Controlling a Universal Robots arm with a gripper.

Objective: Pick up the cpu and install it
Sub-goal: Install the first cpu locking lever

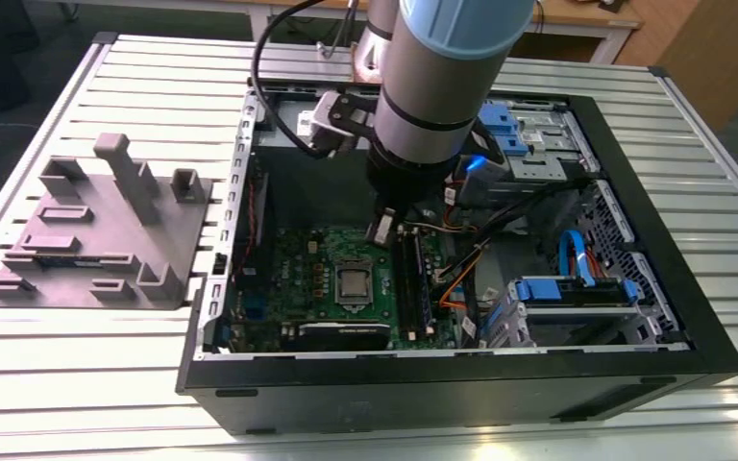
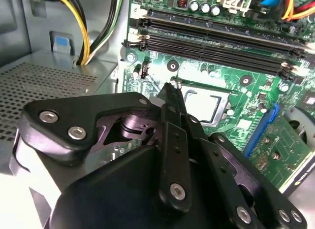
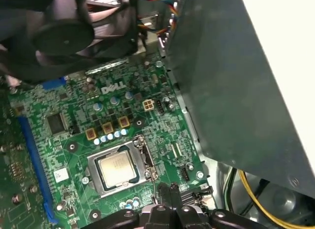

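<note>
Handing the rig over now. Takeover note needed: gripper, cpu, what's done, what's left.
Gripper: jaws shut, holding nothing, inside the case, over the board close to the socket.
Cpu: lies flat in the socket, metal frame around it.
Done: cpu is in the socket.
Left: cannot tell whether the frame is latched; check it.
</note>
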